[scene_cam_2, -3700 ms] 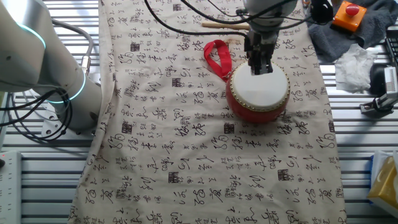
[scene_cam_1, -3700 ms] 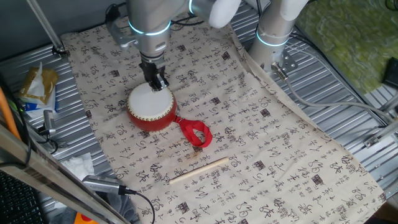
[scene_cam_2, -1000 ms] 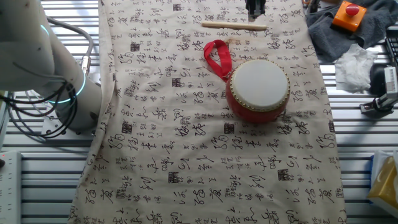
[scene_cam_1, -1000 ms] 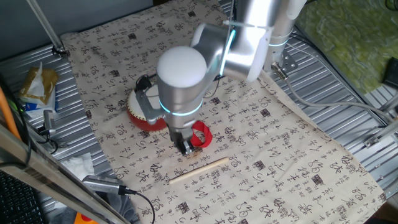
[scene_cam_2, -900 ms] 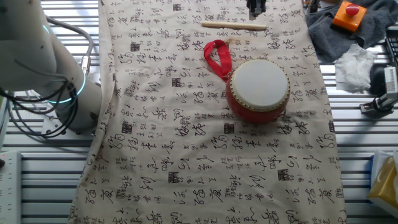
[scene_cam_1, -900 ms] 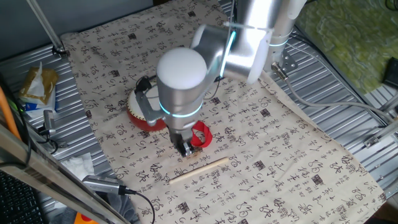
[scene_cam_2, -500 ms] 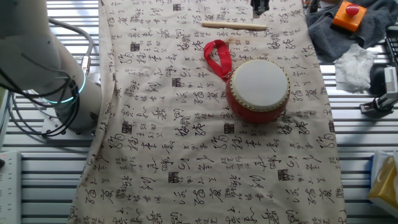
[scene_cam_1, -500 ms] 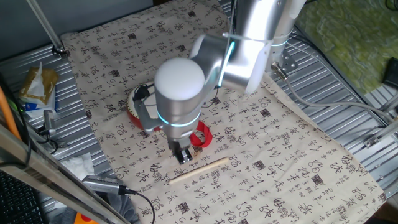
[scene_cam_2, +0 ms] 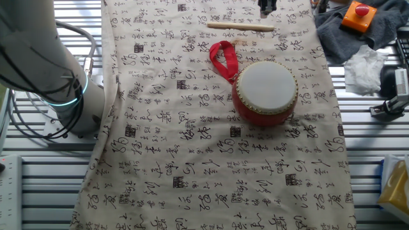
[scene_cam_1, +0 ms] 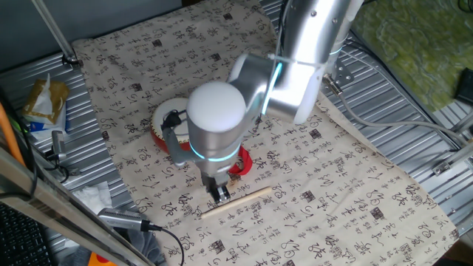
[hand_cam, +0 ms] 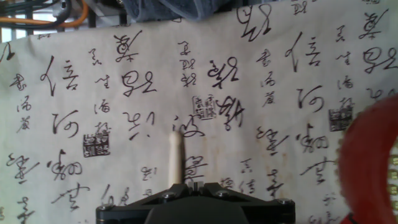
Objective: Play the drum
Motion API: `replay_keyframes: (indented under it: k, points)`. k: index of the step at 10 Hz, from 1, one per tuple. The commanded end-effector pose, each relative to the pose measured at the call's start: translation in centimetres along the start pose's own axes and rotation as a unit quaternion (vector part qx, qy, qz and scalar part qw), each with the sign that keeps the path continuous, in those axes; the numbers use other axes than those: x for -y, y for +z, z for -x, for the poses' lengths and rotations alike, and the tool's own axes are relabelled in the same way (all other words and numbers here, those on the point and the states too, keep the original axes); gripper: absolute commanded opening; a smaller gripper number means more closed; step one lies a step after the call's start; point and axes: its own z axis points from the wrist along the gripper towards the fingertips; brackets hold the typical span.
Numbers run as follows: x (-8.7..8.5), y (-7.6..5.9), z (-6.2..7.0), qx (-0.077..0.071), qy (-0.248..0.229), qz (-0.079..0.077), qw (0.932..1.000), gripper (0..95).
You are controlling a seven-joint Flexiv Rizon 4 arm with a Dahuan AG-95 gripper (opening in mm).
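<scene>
The drum (scene_cam_2: 266, 91) is red with a white head and sits on the printed cloth. In one fixed view the arm hides most of the drum (scene_cam_1: 164, 118). Its red ribbon loop (scene_cam_2: 223, 58) lies beside it and the drum's rim shows at the right edge of the hand view (hand_cam: 364, 162). A thin pale wooden stick (scene_cam_1: 244, 200) lies on the cloth past the ribbon. My gripper (scene_cam_1: 220, 193) hangs low near one end of the stick, well away from the drum. Its fingers stand close together and hold nothing. In the hand view the stick (hand_cam: 175, 158) runs under the fingers, left of centre.
The printed cloth (scene_cam_2: 192, 160) covers a ribbed metal table. My own base (scene_cam_2: 57, 76) stands at the cloth's side. Grey cloth, an orange box with a red button (scene_cam_2: 358, 16) and white tissue (scene_cam_2: 367, 64) lie near the stick. A yellow packet (scene_cam_1: 44, 100) lies off the cloth.
The gripper left the drumhead and has come down closer to the stick over the last second. The drum and stick have not moved.
</scene>
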Motion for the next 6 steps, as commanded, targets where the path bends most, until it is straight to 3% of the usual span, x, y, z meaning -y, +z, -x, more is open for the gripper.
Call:
replay_keyframes:
  k: [1, 6]
  points:
    - [-0.36, 0.45, -0.32, 0.001, 0.003, -0.001, 1.0000, 0.0]
    - [-0.43, 0.95, -0.70, 0.003, 0.000, 0.000, 1.0000, 0.0]
